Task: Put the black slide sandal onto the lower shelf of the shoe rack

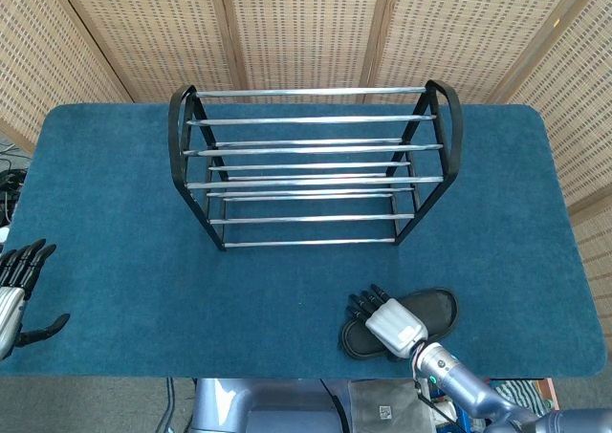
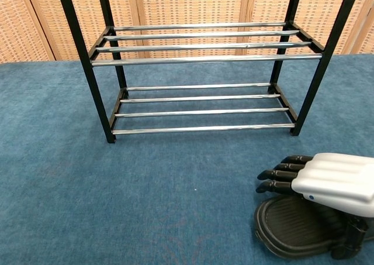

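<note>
**Sandal on the cloth, rack unfilled**

While no lettering is readable anywhere, the black slide sandal (image 2: 292, 233) lies on the blue tablecloth (image 1: 115, 261), near the front edge and well apart from the shoe rack (image 1: 311, 165). Over it sits the right hand (image 2: 324, 180), fingers (image 2: 277, 174) straight and close together; any grip is hidden. At the far left, the left hand (image 1: 14, 294) is spread, holding nothing. Wicker screens (image 1: 306, 27) stand behind.

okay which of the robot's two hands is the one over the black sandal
The right hand, at the table's near edge, its fingers stretched above the black slide sandal. The left hand sits far off at the table's left edge with nothing under it.
</note>
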Controlling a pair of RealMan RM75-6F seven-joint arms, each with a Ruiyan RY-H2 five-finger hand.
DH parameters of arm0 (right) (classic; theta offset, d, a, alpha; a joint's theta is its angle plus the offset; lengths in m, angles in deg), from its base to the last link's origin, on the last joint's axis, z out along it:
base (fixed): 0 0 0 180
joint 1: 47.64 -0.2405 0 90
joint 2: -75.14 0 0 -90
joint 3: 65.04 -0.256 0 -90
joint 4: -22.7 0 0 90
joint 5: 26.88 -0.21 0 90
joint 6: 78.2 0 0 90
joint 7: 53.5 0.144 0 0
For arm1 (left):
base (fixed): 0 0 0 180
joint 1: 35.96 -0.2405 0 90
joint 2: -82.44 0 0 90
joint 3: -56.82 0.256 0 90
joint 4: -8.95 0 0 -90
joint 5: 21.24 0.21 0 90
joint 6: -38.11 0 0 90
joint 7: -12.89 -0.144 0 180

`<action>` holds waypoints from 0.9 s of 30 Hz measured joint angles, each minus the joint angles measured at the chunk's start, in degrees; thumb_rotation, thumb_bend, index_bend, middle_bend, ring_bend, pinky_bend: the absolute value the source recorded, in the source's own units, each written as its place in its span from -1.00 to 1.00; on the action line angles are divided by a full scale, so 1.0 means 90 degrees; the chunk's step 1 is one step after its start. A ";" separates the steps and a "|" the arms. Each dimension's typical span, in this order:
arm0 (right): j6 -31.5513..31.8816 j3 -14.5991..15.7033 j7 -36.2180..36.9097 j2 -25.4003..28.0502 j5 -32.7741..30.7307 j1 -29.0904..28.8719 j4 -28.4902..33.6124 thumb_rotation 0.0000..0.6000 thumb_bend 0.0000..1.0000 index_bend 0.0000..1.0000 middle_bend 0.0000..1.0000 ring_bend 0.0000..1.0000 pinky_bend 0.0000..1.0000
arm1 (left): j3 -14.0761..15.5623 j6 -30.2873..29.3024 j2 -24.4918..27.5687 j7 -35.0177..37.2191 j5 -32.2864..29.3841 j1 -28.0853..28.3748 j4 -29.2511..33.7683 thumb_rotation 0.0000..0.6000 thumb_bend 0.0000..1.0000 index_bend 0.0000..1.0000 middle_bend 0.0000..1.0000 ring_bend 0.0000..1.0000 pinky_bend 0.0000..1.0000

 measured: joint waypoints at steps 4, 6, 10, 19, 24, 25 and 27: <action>-0.0024 -0.0036 -0.0109 -0.0055 -0.0075 -0.0001 -0.0025 1.00 -1.00 -1.00 -1.00 -1.00 -1.00 | 0.0001 -0.0002 -0.0006 -0.0017 -0.0005 -0.0001 0.0006 1.00 -0.52 -1.00 -1.00 -1.00 -1.00; -0.0052 -0.0049 -0.0155 -0.0066 -0.0122 -0.0012 -0.0028 1.00 -1.00 -1.00 -1.00 -1.00 -1.00 | -0.0001 0.0003 -0.0009 -0.0027 -0.0012 0.0002 0.0009 1.00 -0.52 -1.00 -1.00 -1.00 -1.00; -0.0120 -0.0066 -0.0274 -0.0078 -0.0243 -0.0046 -0.0035 1.00 -1.00 -1.00 -1.00 -1.00 -1.00 | -0.0004 0.0013 -0.0014 -0.0039 -0.0026 0.0008 0.0012 1.00 -0.52 -1.00 -1.00 -1.00 -1.00; -0.0183 -0.0071 -0.0111 -0.0114 -0.0111 -0.0047 -0.0140 1.00 -1.00 -0.69 -0.55 -0.61 -0.72 | 0.0002 0.0006 -0.0010 -0.0024 -0.0016 0.0005 0.0017 1.00 -0.52 -1.00 -1.00 -1.00 -1.00; -0.0190 -0.0055 0.0066 -0.0153 0.0087 -0.0021 -0.0216 1.00 -0.83 -0.16 -0.08 -0.18 -0.15 | 0.0005 0.0007 -0.0008 -0.0012 -0.0012 0.0005 0.0014 1.00 -0.52 -1.00 -1.00 -1.00 -1.00; -0.0177 -0.0055 0.0112 -0.0161 0.0153 -0.0011 -0.0233 1.00 -0.70 -0.08 -0.01 -0.12 -0.10 | 0.0003 0.0008 -0.0007 -0.0009 -0.0015 0.0007 0.0014 1.00 -0.52 -1.00 -1.00 -1.00 -1.00; -0.0141 -0.0055 0.0208 -0.0174 0.0279 0.0009 -0.0264 1.00 -0.51 -0.01 0.05 -0.08 -0.05 | 0.0001 0.0010 -0.0006 -0.0004 -0.0020 0.0008 0.0013 1.00 -0.52 -1.00 -1.00 -1.00 -1.00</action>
